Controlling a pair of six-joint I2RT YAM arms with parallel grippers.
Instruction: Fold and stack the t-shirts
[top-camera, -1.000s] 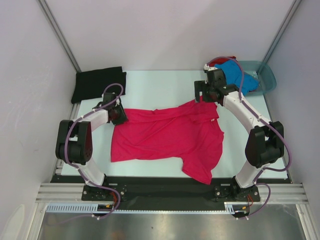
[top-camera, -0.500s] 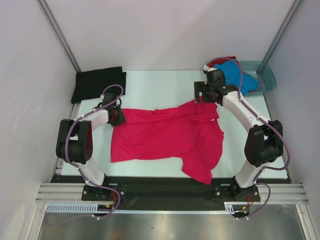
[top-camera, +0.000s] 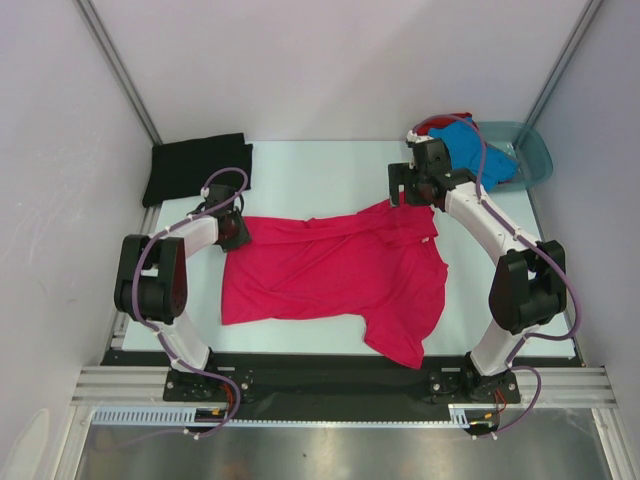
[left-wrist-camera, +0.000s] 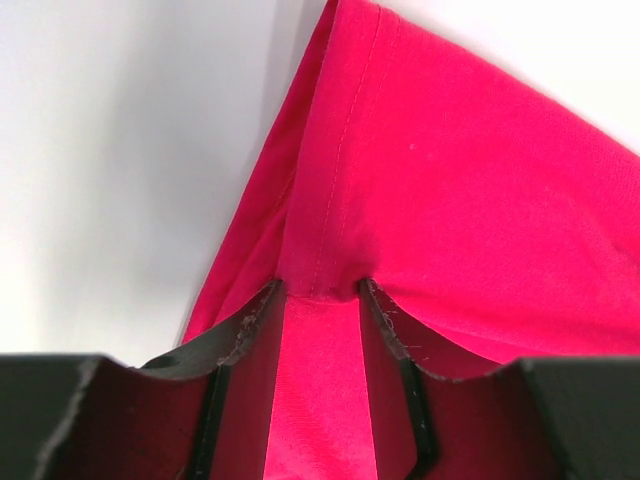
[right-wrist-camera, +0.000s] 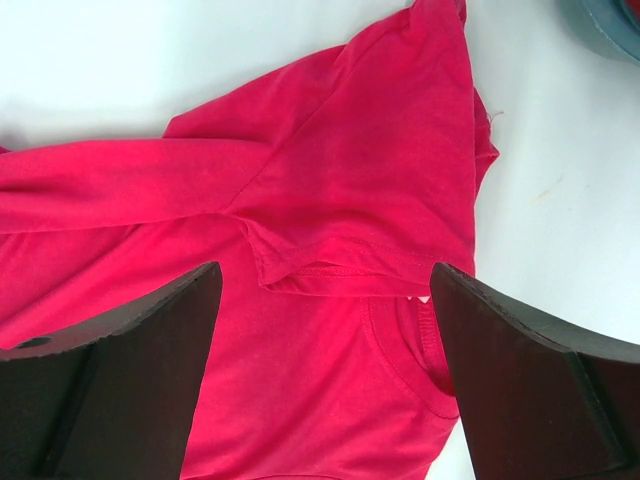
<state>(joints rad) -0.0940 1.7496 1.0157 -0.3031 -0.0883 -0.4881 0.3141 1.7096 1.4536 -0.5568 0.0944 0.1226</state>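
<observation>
Pink t-shirt (left-wrist-camera: 450, 200) cloth lay between the left jaws, which stood narrow with a stitched edge of the shirt loose in the gap. The right jaws stood wide and held nothing; they hung just over the far right part of the shirt, by a sleeve. Over the last second almost nothing changed. The left arm (top-camera: 150, 285) only shifted a tiny bit, the right arm (top-camera: 525, 290) did not move, and the shirt kept the same shape, spread out but wrinkly in the middle of the surface (top-camera: 320, 180). I think that meant the left side was not gripped yet, but the fold had started, and the right jaws had yet to grab their corner. The left wrist view showed the parted fingertips up close, which the top view hid under the arm. The right wrist view showed the sleeve hem and a curved seam, maybe the neck, below the open jaws. Only the top view showed the rest: the black t-shirt (top-camera: 195, 165) in a neat patch at the far left corner, and the blue t-shirt (top-camera: 480, 150) and red t-shirt (top-camera: 440, 121) heaped at the teal basin (top-camera: 535, 155) at the far right.
</observation>
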